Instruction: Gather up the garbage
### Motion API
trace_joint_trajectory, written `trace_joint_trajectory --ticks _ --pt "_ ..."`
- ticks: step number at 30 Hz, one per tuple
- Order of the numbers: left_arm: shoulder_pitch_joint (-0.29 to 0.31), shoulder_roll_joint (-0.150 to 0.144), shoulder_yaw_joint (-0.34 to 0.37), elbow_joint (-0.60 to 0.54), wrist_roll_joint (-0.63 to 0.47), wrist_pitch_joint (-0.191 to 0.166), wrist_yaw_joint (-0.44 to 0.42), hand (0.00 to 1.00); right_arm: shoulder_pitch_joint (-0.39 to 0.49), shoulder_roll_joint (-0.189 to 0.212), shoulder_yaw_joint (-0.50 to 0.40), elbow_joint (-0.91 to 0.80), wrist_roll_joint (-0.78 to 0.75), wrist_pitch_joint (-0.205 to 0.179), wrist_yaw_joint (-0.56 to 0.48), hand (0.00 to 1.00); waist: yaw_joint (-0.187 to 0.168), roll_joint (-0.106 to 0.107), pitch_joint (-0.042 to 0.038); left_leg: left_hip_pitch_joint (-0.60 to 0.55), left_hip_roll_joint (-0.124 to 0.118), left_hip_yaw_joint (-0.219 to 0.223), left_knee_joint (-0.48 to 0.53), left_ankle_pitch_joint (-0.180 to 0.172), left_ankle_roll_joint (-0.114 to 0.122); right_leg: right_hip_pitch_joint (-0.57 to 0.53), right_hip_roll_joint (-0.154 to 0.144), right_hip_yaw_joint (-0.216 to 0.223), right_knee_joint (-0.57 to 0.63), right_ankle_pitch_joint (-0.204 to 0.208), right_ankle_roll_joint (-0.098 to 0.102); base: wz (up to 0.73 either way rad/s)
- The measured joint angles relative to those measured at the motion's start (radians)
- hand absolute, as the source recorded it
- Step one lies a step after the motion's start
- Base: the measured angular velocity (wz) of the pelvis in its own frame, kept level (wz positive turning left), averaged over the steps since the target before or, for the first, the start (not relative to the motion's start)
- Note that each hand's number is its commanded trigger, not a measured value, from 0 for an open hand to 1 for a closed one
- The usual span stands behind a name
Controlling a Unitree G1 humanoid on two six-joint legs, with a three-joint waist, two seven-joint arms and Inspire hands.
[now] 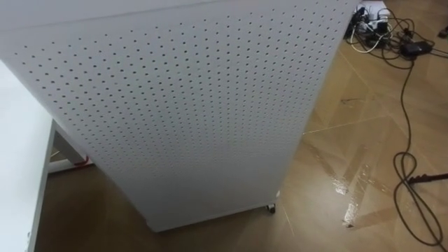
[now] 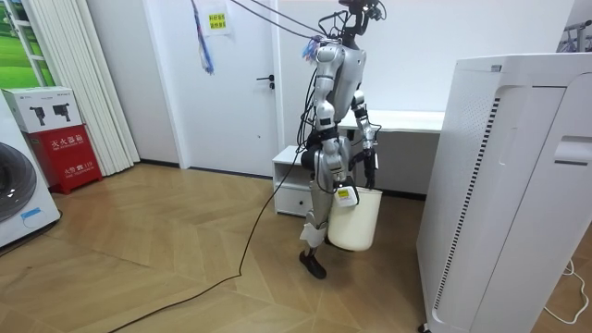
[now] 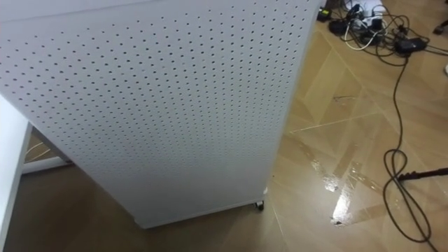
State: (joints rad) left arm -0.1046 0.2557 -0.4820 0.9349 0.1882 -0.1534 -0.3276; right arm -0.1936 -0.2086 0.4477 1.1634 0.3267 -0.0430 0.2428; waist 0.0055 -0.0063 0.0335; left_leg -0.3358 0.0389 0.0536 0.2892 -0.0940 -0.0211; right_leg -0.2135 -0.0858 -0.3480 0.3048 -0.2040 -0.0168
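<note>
In the room view I stand on the wooden floor between a white desk [image 2: 407, 120] and a tall white unit [image 2: 499, 185], facing the unit. A white bin [image 2: 354, 222] hangs in front of my legs at knee height. One hand [image 2: 370, 166] is just above its rim; which hand it is and how its fingers stand cannot be made out. The eye views look down on the unit's perforated white side panel [image 1: 196, 105], which reaches the floor on a small castor [image 1: 270, 208].
The desk's edge [image 1: 21, 140] runs along the left. Tangled cables and plugs [image 1: 392, 35] lie on the floor at the top right, and a dark cable [image 1: 406, 175] loops down the right. A low drawer cabinet [image 2: 291, 180] stands behind me.
</note>
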Motion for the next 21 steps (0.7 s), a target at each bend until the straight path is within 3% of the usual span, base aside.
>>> trace_joint_trajectory --ticks 3,8,10,12,14,15,18,21 --pt "0.011 -0.003 0.012 -0.002 -0.001 -0.002 0.014 0.00 0.001 -0.001 -0.001 -0.002 0.006 -0.001 0.000 1.00 0.001 0.001 -0.0005 0.000 0.000 0.001 0.000 0.000 0.000 -0.001 -0.002 0.002 0.002 -0.001 0.000 0.00" --pt "0.020 -0.022 0.060 0.050 -0.008 -0.025 0.029 0.00 0.025 -0.003 -0.007 0.017 0.006 -0.033 0.000 1.00 0.005 0.000 -0.0012 0.027 -0.002 0.003 -0.011 0.000 0.000 0.023 -0.002 -0.003 -0.006 -0.003 0.000 0.00" --pt "0.039 -0.025 0.081 0.076 -0.066 -0.029 0.037 0.00 0.049 -0.003 -0.027 0.017 0.007 -0.035 0.000 1.00 0.001 -0.003 -0.0035 0.051 -0.003 0.003 -0.024 0.001 -0.001 0.049 -0.002 -0.004 -0.029 -0.002 0.002 0.02" --pt "0.064 -0.028 0.111 0.116 -0.130 -0.038 0.042 0.00 0.093 -0.003 -0.065 0.034 0.019 -0.052 0.000 1.00 0.002 -0.006 -0.0091 0.087 -0.003 0.008 -0.039 0.000 -0.001 0.093 0.000 -0.011 -0.062 0.001 0.004 0.08" --pt "0.079 -0.036 0.140 0.157 -0.174 -0.042 0.054 0.00 0.119 -0.006 -0.085 0.044 0.022 -0.052 -0.002 1.00 0.005 -0.010 -0.0219 0.109 -0.004 0.019 -0.054 0.000 -0.001 0.113 0.001 -0.011 -0.070 0.001 0.005 0.02" --pt "0.092 -0.044 0.164 0.180 -0.199 -0.043 0.063 0.00 0.131 -0.006 -0.108 0.048 0.027 -0.052 -0.002 1.00 0.004 -0.011 -0.0244 0.129 -0.005 0.020 -0.063 0.000 -0.001 0.134 0.003 -0.010 -0.076 0.001 0.006 -0.05" --pt "0.136 -0.047 0.221 0.206 -0.267 -0.045 0.082 0.00 0.160 0.003 -0.188 0.078 0.026 -0.052 -0.007 1.00 0.000 -0.016 -0.0283 0.188 -0.010 0.024 -0.090 0.000 -0.002 0.185 0.002 -0.009 -0.101 0.000 0.010 0.00" --pt "0.174 -0.048 0.288 0.225 -0.305 -0.044 0.103 0.00 0.198 0.003 -0.254 0.088 0.028 -0.051 -0.018 1.00 0.000 -0.031 -0.0274 0.229 -0.014 0.028 -0.106 -0.001 -0.003 0.220 0.000 -0.008 -0.112 -0.005 0.015 0.00"
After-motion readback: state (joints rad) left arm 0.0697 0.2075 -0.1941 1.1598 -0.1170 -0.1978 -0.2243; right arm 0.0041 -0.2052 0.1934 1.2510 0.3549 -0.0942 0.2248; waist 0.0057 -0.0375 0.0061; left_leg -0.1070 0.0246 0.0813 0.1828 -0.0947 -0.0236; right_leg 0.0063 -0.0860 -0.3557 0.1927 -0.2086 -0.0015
